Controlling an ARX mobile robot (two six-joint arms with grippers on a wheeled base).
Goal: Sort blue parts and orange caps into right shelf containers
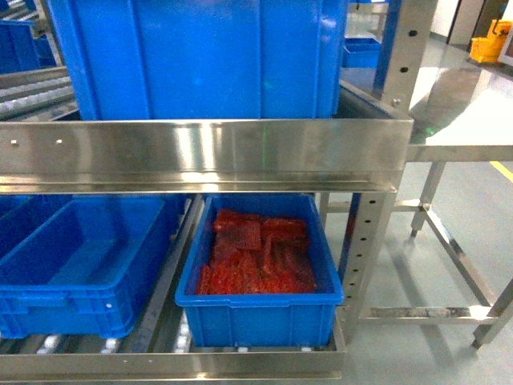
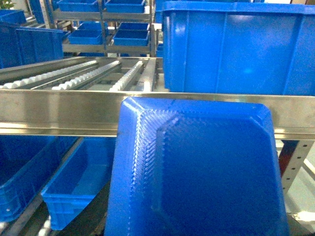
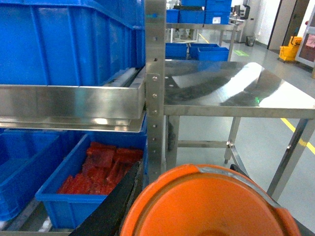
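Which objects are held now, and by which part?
The left gripper holds a blue part and the right gripper an orange cap.

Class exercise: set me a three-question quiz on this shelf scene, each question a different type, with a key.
1. True or false: the bright-blue plastic crate on the lower shelf's right side holds red bagged pieces.
2. Multiple choice: the lower-left blue crate looks A) full B) empty C) tipped over.
3. Fill in: the bare table right of the rack is shiny ____.

Key: 1 true; 2 B; 3 steel.
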